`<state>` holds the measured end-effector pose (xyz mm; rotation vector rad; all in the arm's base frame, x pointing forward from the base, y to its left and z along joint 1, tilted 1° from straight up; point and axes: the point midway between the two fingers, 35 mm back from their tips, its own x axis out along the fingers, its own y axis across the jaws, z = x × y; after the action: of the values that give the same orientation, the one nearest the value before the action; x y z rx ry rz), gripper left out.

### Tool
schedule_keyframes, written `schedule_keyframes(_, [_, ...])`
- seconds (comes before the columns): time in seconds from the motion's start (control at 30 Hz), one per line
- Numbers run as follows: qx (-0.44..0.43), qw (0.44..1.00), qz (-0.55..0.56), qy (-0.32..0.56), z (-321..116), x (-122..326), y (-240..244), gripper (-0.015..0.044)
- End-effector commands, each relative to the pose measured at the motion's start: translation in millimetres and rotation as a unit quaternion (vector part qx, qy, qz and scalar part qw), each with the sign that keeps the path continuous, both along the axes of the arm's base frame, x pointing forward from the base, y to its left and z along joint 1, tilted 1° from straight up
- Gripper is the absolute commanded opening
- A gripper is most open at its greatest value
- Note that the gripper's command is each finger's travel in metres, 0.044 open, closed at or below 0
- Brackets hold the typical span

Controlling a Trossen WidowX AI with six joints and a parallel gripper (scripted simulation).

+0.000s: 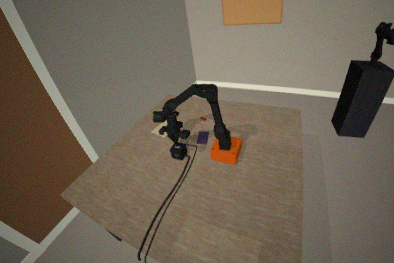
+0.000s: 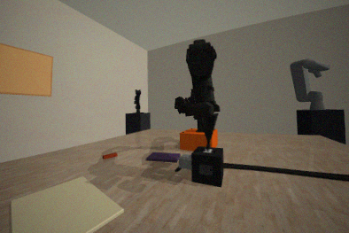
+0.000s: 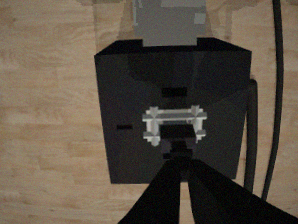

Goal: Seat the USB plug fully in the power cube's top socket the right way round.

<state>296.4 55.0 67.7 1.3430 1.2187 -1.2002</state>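
The black power cube (image 1: 178, 152) (image 2: 207, 170) (image 3: 135, 155) stands on the table. On its top, the pale-framed socket (image 3: 175, 115) shows in the wrist view. A small dark USB plug (image 3: 177, 131) stands at the near part of that frame. My gripper (image 2: 208, 147) (image 3: 181, 169) points down over the cube top and is shut on the USB plug. The fingertips are right at the plug, close above the cube. How deep the plug sits and which way round it is cannot be made out; the fingers and dark colours hide this.
A grey plug (image 2: 185, 162) (image 3: 170, 22) sticks out of the cube's side. Black cables (image 1: 167, 202) (image 2: 283, 172) (image 3: 278, 100) run beside the cube and across the table. A purple block (image 1: 202, 138) (image 2: 163, 157), a red piece (image 1: 203, 118) (image 2: 110, 156) and a pale yellow slab (image 2: 66, 205) lie nearby.
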Motion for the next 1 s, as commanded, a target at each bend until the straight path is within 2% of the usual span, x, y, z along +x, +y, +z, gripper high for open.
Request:
schedule_keyframes(0.0, [0.002, 1.000, 0.002, 0.000, -0.8, 0.1, 0.6, 0.0000])
schedule_keyframes(0.97, [0.002, 1.000, 0.002, 0.000, -4.3, 0.2, 0.6, 0.0000])
